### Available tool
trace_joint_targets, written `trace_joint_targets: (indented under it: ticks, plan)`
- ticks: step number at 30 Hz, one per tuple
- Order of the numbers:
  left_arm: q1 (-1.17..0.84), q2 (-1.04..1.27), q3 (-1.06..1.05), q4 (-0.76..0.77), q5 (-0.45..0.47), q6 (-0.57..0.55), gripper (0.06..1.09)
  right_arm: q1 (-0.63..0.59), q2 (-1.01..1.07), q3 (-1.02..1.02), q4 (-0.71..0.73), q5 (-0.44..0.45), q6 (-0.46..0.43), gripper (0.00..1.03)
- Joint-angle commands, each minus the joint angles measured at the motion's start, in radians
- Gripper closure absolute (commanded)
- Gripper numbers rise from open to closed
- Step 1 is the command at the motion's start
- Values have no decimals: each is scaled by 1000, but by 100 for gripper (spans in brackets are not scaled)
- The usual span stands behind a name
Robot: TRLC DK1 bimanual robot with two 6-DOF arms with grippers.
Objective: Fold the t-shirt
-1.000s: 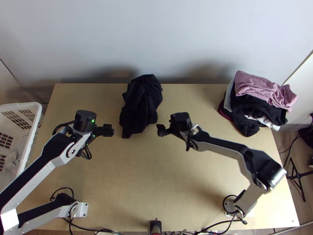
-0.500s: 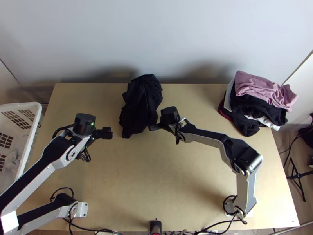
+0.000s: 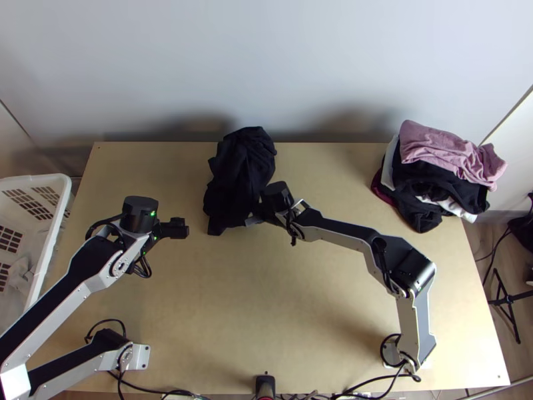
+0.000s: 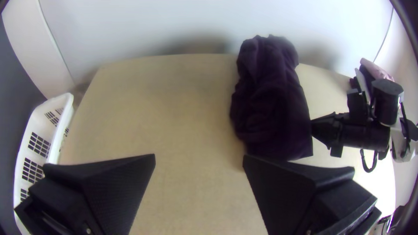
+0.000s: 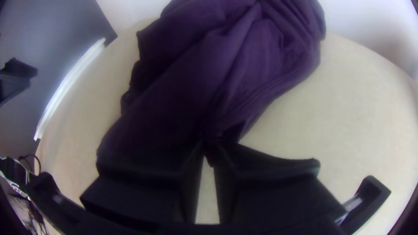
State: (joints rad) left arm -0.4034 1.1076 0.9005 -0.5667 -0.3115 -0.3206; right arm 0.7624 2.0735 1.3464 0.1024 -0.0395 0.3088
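Observation:
The black t-shirt (image 3: 241, 175) lies bunched in a long heap at the table's far side, left of the middle; it looks dark purple in the left wrist view (image 4: 272, 104) and right wrist view (image 5: 217, 65). At the heap's near right edge is my right gripper (image 3: 253, 220). Its fingers (image 5: 209, 148) are together in the right wrist view, with a bit of the shirt pinched between the tips. My left gripper (image 3: 183, 229) is over the table left of the shirt, apart from it. In its wrist view the left gripper (image 4: 199, 159) stands wide open with nothing between its fingers.
A pile of clothes (image 3: 440, 173), pink on top, lies at the table's far right corner. A white basket (image 3: 56, 200) stands beyond the table's left edge. Bare tabletop (image 3: 246, 300) stretches between the arms on the near side.
My right gripper has moved left to the shirt's near edge, its arm bending less. The left gripper has shifted slightly left. The heap has hardly changed.

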Motion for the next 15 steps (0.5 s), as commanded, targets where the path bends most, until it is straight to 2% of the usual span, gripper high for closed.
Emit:
trace_joint_targets:
  ticks: [1,5,11,15]
  plan:
    - [5,-6,-6,1,0,0,11,8,-72,-9,-9,6,-23,100]
    - [5,-6,-9,2,2,3,11,3,-161,8,-43,44,-37,100]
    - [-6,-2,-23,11,5,5,11,-8,-271,200,-291,70,-66,100]
    - [-17,3,-38,47,8,14,11,-11,-320,336,-366,98,-88,100]
